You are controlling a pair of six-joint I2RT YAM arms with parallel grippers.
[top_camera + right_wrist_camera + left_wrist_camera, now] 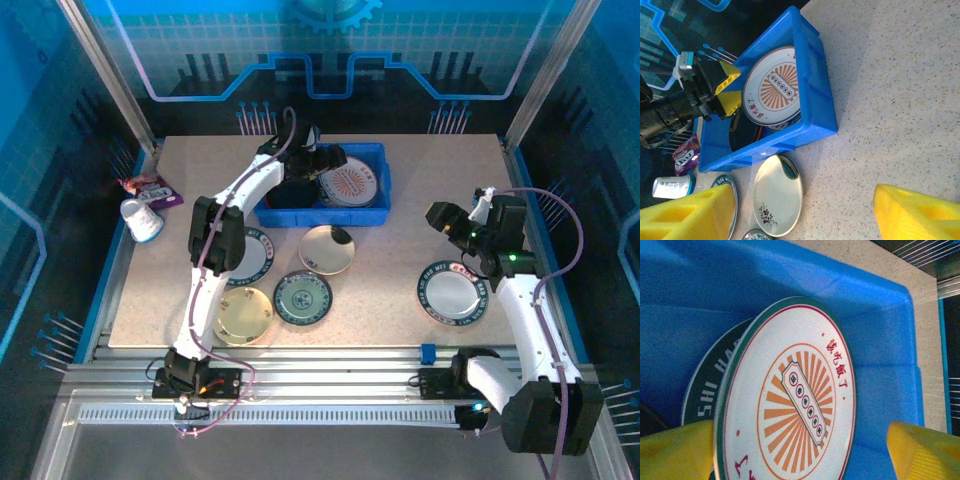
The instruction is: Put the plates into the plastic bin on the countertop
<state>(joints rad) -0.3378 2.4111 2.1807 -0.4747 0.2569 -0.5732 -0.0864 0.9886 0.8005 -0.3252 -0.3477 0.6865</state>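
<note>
The blue plastic bin [372, 215] [815, 100] stands at the back of the countertop [420, 170]. A white plate with an orange sunburst [351, 183] [795, 400] [772, 85] leans inside it on a dark-rimmed plate [705, 385], beside a glossy black one [745, 132]. My left gripper [300, 175] [800, 462] is inside the bin, open, its yellow fingers [925, 450] on either side of the sunburst plate. Cream [327, 249] [777, 195], teal-patterned [303, 298], gold [243, 315] and dark-rimmed [452, 292] plates lie on the countertop. My right gripper [442, 220] [800, 220] hangs open and empty right of the bin.
A white can [142, 220] and a purple snack packet [150, 187] [687, 150] lie at the left edge. Another dark-rimmed plate [252, 262] sits partly under the left arm. Metal rails [320, 375] run along the near edge.
</note>
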